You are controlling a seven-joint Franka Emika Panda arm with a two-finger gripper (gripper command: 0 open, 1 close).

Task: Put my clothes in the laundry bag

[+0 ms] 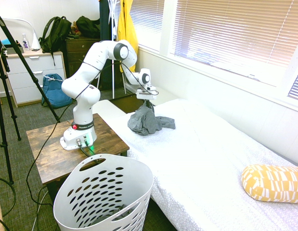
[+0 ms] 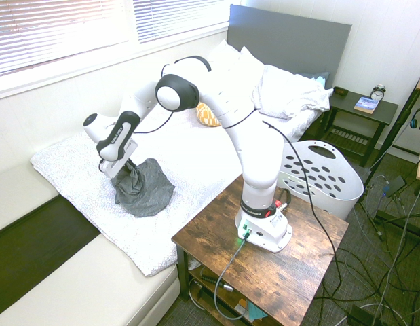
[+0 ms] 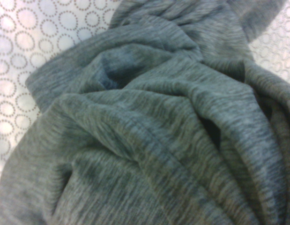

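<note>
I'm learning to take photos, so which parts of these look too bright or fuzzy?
First exterior view: the blinds glow and the bed is washed out, its pattern faint. Second exterior view: the bed's middle is nearly plain white too. Wrist view: the grey garment looks soft and a bit blurry.

both outside views share the bed (image 1: 201,159) from opposite sides; the wrist looks closely down.

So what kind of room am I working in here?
Most likely a bedroom: there's a bed with a grey headboard, white pillows, and a nightstand with an alarm clock.
</note>
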